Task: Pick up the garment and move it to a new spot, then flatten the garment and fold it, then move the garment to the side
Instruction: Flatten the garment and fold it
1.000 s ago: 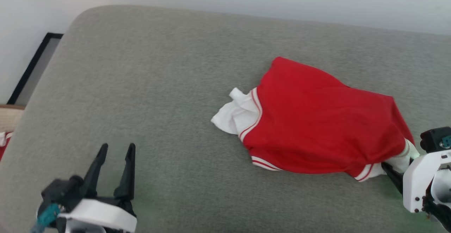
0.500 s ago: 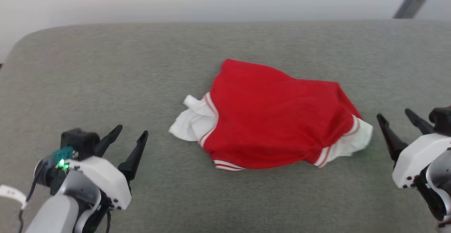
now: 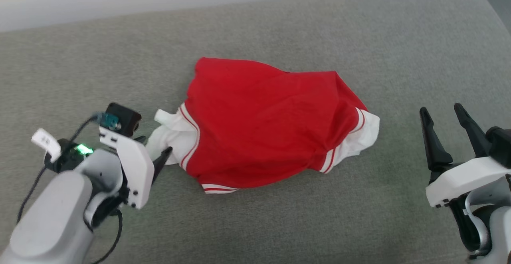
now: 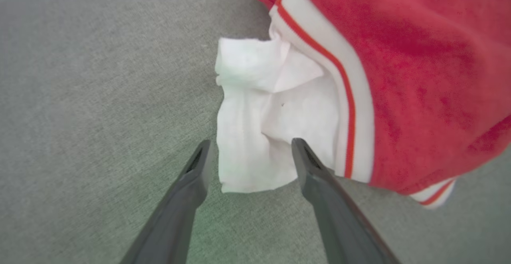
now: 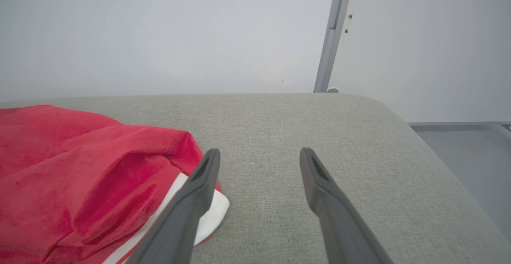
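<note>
left gripper spread wide astride white cuff of garment; right gripper spread, empty.

**Support:** one large grey cushion with a fine woven cover, a flat top and a rounded corner beyond the garment, off to its right.

**Lying on it:** one garment, bright red and soft, in a loose rumpled heap with creases across its top, its long side running left to right.

- The left cuff is crumpled white cloth spilling out past a white band with thin red stripes.
- The right cuff is the same white, bunched.

Grey cover shows in front of and behind the garment.
</note>
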{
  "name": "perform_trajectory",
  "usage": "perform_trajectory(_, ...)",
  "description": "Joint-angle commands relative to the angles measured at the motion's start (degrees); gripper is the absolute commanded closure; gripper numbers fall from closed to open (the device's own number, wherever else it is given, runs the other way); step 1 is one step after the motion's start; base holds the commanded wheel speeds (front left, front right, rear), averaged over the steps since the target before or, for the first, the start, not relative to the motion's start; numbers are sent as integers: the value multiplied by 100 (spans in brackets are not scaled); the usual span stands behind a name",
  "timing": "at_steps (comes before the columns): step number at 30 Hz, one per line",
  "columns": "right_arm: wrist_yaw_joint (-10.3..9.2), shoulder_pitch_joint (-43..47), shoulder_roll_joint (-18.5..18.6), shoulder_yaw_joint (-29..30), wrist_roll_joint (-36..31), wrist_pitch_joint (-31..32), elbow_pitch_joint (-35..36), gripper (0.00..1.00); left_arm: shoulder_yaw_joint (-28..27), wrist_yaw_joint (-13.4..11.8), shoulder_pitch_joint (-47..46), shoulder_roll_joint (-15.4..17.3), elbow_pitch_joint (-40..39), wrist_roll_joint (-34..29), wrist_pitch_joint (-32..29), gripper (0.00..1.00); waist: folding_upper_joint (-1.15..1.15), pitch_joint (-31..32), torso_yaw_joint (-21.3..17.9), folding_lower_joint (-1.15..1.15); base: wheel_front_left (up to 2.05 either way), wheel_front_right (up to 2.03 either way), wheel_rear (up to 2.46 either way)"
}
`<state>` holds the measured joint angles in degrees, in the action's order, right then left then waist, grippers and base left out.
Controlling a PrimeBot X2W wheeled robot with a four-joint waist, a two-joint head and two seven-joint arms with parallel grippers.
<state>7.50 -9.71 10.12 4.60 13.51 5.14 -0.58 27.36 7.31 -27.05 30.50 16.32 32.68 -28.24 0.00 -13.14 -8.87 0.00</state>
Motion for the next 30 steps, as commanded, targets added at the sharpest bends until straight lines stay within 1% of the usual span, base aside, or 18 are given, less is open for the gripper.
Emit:
perform_trajectory(1, -2, 7, -66, 1, -41, -90, -6, 0, 75, 9, -207, 7, 187, 74, -247, 0, 0, -181, -150, 0, 0, 0, 0)
perform_trajectory(5, -1, -95, -214, -59, -16, -197, -57, 0, 316, 8, -698, -24, 801, 183, -954, 0, 0, -373, -258, 0, 0, 0, 0)
perform_trajectory(9, -2, -245, -251, -156, 68, -259, -127, 0, 553, -13, -1067, -96, 1524, 438, -1640, 0, 0, -532, -341, 0, 0, 0, 0)
perform_trajectory(10, -2, -245, -251, -156, 68, -259, -127, 0, 553, -13, -1067, -96, 1524, 438, -1640, 0, 0, -532, -341, 0, 0, 0, 0)
perform_trajectory(11, -1, -280, -259, -196, 83, -265, -154, 0, 628, -15, -1158, -102, 1654, 489, -1775, 28, 0, -563, -364, 0, 0, 0, 0)
perform_trajectory(12, -1, -311, -262, -217, 93, -271, -170, 0, 669, -15, -1224, -120, 1792, 568, -1911, 100, 0, -579, -377, 0, 0, 0, 0)
perform_trajectory(14, -2, -372, -258, -237, 110, -294, -205, 0, 735, -16, -1325, -111, 2002, 694, -2136, 100, 0, -594, -393, 0, 0, 0, 0)
perform_trajectory(17, -1, -385, -224, -258, 144, -304, -233, 0, 687, -12, -1438, -80, 2116, 880, -2250, 100, 0, -602, -376, 0, 0, 0, 0)
perform_trajectory(22, -2, -321, -167, -162, 174, -252, -259, 0, 522, -23, -1380, 243, 2000, 1020, -2081, 100, 0, -559, -253, 0, 0, 0, 0)
perform_trajectory(28, -1, -268, -105, -116, 210, -105, -278, 0, 228, -309, -977, 703, 1431, 1185, -2049, 100, 0, -504, -69, 0, 0, 0, 0)
perform_trajectory(30, -1, -271, -92, -96, 208, -68, -279, 0, 117, -440, -789, 886, 1188, 1244, -2045, 100, 0, -499, -24, 0, 0, 0, 0)
